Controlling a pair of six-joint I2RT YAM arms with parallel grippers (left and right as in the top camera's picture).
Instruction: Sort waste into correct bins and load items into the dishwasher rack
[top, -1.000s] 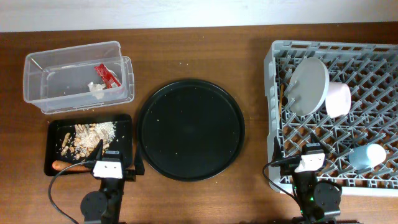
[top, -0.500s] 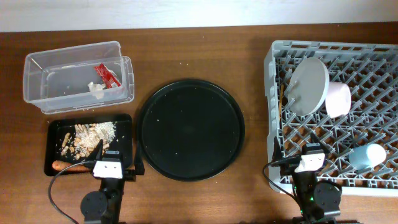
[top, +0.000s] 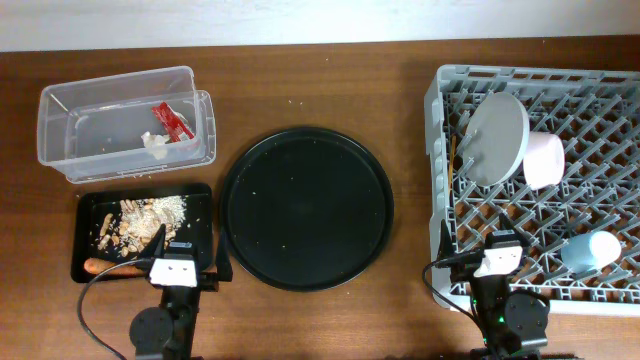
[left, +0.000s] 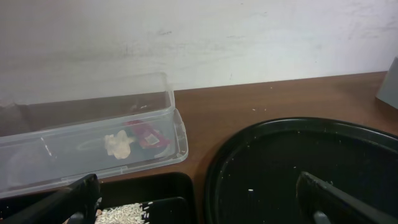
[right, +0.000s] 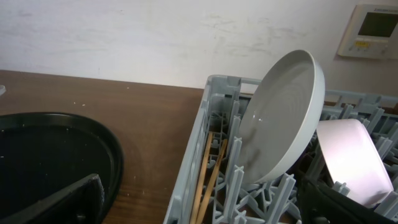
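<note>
The grey dishwasher rack at right holds the pale plate on edge, the white-pink bowl, the light-blue cup and the chopsticks. The clear tub holds the red wrapper and white scrap. The flat black tray holds crumbly scraps and the carrot. My left gripper is open and empty at the tray's front right corner. My right gripper is open and empty over the rack's front left corner. The right wrist view shows plate, bowl and chopsticks.
A large round black tray with a few crumbs lies between the bins and the rack; it also shows in the left wrist view. A white wall runs along the table's far edge. Bare wood lies around the bins.
</note>
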